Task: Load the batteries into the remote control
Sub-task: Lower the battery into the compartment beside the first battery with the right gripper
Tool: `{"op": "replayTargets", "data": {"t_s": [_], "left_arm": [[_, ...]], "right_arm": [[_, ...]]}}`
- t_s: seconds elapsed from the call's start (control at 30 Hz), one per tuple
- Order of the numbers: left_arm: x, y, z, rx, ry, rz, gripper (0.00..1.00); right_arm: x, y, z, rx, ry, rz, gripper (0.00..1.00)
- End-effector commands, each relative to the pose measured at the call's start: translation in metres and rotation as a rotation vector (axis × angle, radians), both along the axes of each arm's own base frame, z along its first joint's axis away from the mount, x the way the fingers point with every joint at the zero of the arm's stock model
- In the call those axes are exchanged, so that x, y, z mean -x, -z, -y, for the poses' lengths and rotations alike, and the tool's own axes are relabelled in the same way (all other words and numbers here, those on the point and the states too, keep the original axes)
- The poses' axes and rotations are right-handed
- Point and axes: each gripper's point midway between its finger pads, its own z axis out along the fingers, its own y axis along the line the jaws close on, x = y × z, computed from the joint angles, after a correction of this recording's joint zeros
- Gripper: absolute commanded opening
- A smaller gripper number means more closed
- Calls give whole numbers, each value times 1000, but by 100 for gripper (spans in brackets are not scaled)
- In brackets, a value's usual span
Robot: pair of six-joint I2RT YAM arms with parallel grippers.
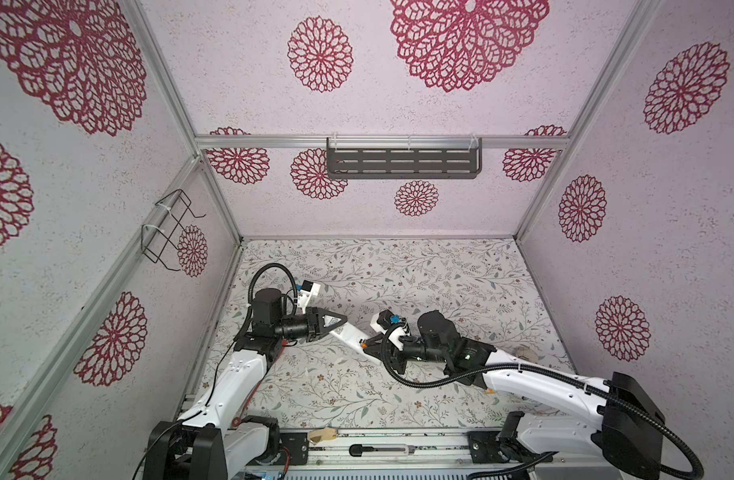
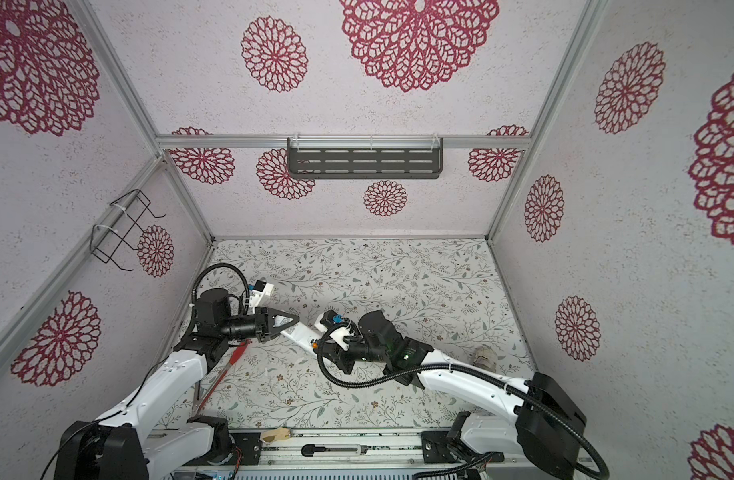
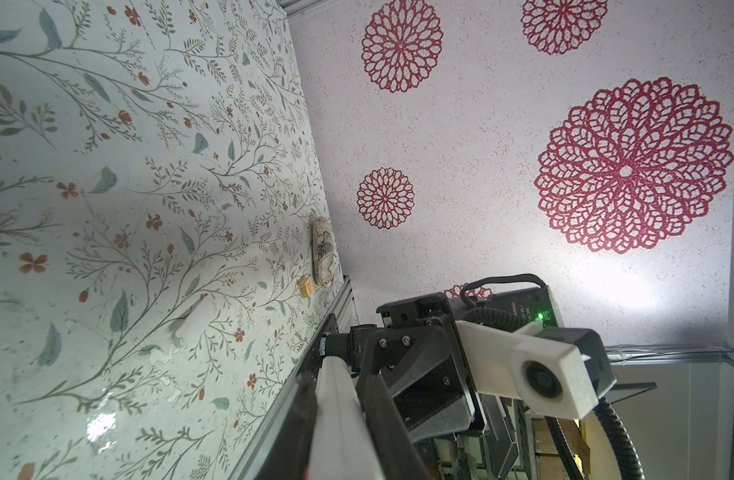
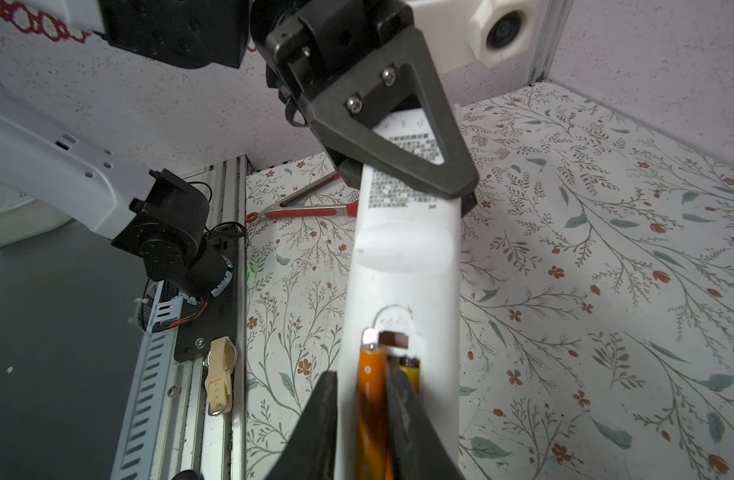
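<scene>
Roughly mid-desk, the remote control [image 1: 350,334] runs slantwise between both arms, plain back up, battery compartment uncovered. It is held up off the desk [image 1: 440,282]. Left claw [image 1: 339,321] is clamped on the printed-label end. Right claw [image 4: 362,388] is at the compartment end, jaws slightly parted and straddling the first battery [image 4: 371,415], one finger close against it, the other apart over the white wall. First battery is orange, lengthwise in its slot. Second battery [image 4: 411,370] is in the neighbouring slot, partly hidden. Red tongs [image 4: 311,212] lie on the desk by the left arm.
</scene>
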Motion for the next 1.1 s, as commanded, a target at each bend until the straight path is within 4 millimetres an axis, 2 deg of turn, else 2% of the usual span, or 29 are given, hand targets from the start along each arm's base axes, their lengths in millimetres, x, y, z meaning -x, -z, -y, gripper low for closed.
{"op": "replayTargets", "data": {"t_s": [0.0, 0.1, 0.43, 1.07], "left_arm": [[3, -8, 0, 22, 22, 25, 0], [2, -8, -1, 21, 17, 26, 0], [1, -8, -2, 19, 12, 27, 0], [1, -8, -3, 15, 6, 37, 0]], "right_arm": [[-4, -16, -3, -13, 3, 37, 28], [-4, -21, -5, -15, -7, 44, 30], [-5, -20, -11, 5, -25, 43, 32], [-4, -7, -8, 26, -19, 26, 14]]}}
